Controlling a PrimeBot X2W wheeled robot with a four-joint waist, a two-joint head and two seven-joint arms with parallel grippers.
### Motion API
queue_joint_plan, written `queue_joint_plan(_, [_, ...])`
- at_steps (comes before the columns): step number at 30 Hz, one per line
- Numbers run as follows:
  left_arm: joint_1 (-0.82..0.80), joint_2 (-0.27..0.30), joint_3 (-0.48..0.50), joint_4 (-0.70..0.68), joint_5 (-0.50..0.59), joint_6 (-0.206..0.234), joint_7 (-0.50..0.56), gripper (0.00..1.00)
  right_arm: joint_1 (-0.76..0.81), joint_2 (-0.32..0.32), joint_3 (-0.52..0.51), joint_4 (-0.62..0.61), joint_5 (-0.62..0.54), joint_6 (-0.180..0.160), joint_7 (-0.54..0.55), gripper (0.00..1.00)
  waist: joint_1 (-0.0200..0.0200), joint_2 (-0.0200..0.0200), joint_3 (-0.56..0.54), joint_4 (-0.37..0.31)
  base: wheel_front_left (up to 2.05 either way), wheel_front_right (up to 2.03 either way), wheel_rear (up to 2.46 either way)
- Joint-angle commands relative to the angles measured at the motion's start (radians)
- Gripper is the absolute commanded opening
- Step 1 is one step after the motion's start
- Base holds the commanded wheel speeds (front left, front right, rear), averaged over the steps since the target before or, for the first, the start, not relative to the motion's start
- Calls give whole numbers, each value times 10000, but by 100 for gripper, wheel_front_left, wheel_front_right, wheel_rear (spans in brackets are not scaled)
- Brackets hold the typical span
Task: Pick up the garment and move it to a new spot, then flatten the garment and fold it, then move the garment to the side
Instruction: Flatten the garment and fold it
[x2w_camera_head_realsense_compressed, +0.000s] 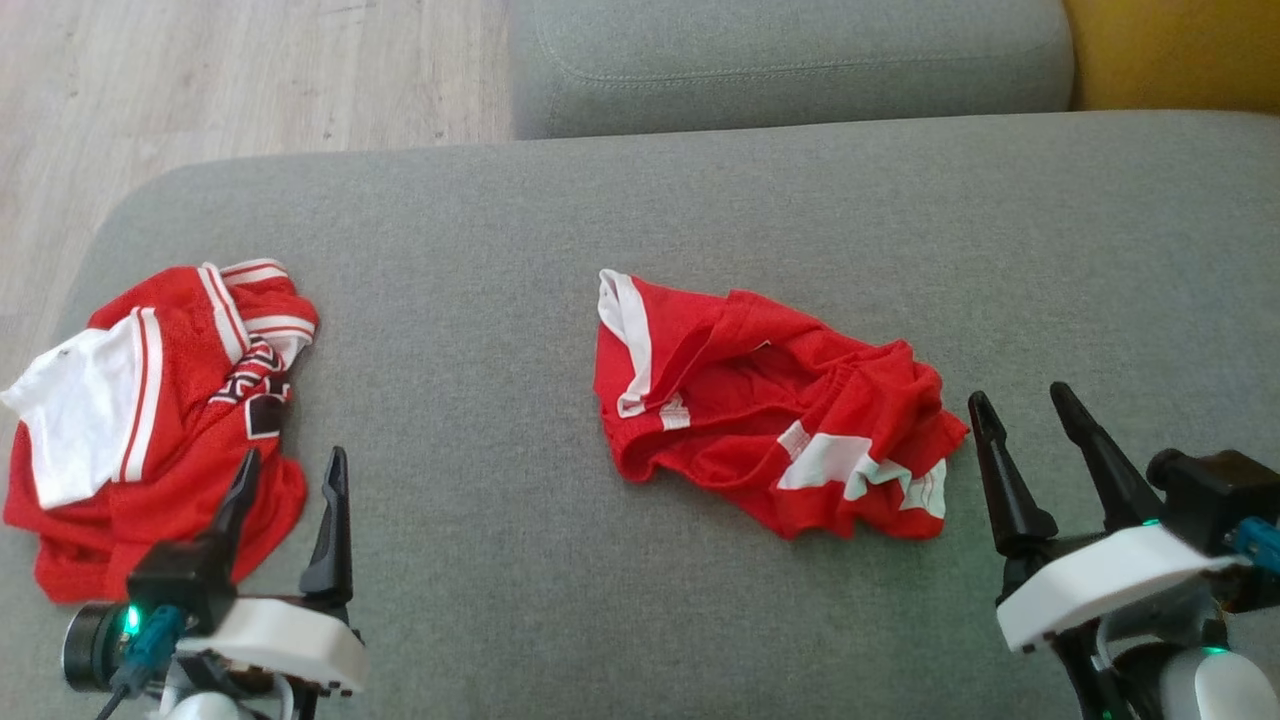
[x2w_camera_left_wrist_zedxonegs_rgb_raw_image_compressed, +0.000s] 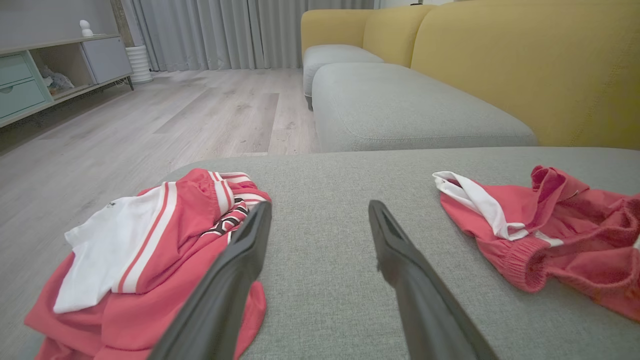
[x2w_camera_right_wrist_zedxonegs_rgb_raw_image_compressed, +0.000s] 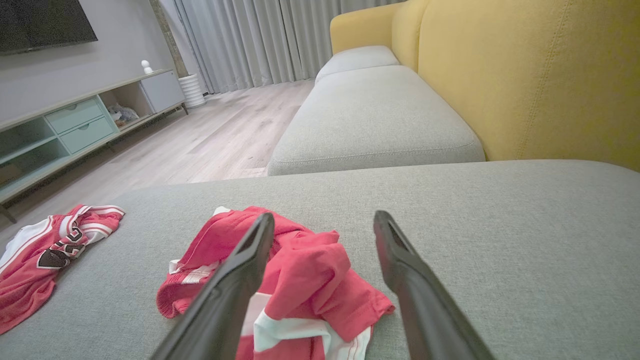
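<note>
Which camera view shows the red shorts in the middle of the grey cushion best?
The head view: the red shorts lie whole and uncovered, seen from above. The left wrist view cuts them off at its right edge. In the right wrist view a finger of the right hand hides part of them.

The left gripper (x2w_camera_head_realsense_compressed: 293, 455) has its jaws spread wide and holds nothing; its two dark fingers (x2w_camera_left_wrist_zedxonegs_rgb_raw_image_compressed: 235, 270) point forward, leaning slightly right. The right gripper (x2w_camera_head_realsense_compressed: 1019, 393) is equally wide and empty, its fingers tilted left. The white left wrist (x2w_camera_head_realsense_compressed: 285, 640) and right wrist (x2w_camera_head_realsense_compressed: 1100, 580) each show a green light.
</note>
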Motion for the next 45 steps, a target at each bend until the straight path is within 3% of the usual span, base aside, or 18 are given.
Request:
queue_joint_plan(1, [-376,316,377,-345,-6,50,5,100,-295,-39,233,-406,41,-7,17,100,0,0,6,0,0,0,0])
queue_joint_plan(14, [-1161,207,-150,-598,323,-42,505,100,-462,-39,194,-497,111,-7,-65,100,0,0,411,-10,0,0,0])
queue_joint_plan(19, [-2598,-417,-974,-504,595,-612,1117,100,-701,-39,95,-653,43,-7,-79,100,0,0,976,-25,0,0,0])
queue_joint_plan(26, [-4887,-2292,-2933,691,864,-1911,2524,100,-1046,-39,69,-836,-44,-7,-34,100,0,0,1743,-160,0,0,0])
queue_joint_plan(30, [-5447,-3011,-3816,1490,840,-2607,3162,100,-1153,-39,39,-842,-11,-7,-45,100,0,0,1945,-272,0,0,0])
queue_joint_plan(35, [-5729,-3375,-4453,2293,844,-3136,3602,100,-1219,-39,12,-800,50,-7,-97,100,0,0,2106,-366,0,0,0])
queue_joint_plan(42, [-5957,-3535,-4799,3295,869,-3428,3737,100,-1352,-39,27,-682,225,-7,-191,100,0,0,2262,-482,0,0,0])
queue_joint_plan(43, [-5989,-3570,-4820,3400,858,-3460,3703,81,-1368,-39,32,-663,244,-7,-204,100,0,0,2277,-496,0,0,0])
queue_joint_plan(44, [-6010,-3603,-4848,3531,830,-3501,3697,40,-1382,-39,33,-643,263,-7,-220,100,0,0,2292,-511,0,0,0])
queue_joint_plan(45, [-6041,-3627,-4873,3657,822,-3533,3669,6,-1398,-39,41,-620,285,-7,-234,100,0,0,2310,-538,0,0,0])
